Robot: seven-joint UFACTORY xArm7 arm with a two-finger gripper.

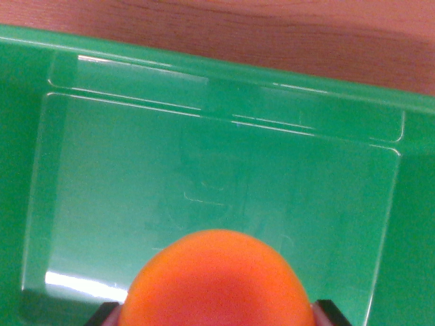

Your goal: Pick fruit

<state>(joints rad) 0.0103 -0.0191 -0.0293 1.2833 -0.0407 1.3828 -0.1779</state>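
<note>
- At the bottom of the wrist view, the pincer [216, 314] shows only as two dark tips, one on each side of the orange fruit [217, 282].
- The pincer is pinching the orange fruit. Both tips sit right against its sides, so the fruit looks held tight between them.
- The fruit is round and smooth, so it has no long side to line up with. It fills the space between the tips and hides most of them.
- There is only one arm here, so no other hand is nearer.
- Under and past the fruit is a green bin [204, 102]. Its flat floor looks bare, and the fruit is over the near part of that floor.
- I cannot tell if the fruit is touching the floor of the bin or is up in the air above it.
- My guess is that the fruit just needs to go straight down to land in the bin, since the bin lies right under it.
- Past the far wall of the bin is a brown wooden worktop [285, 34].
- There are some faint raised marks in the middle of the bin floor. They are too blurry to read. I see no other words or brand names.
</note>
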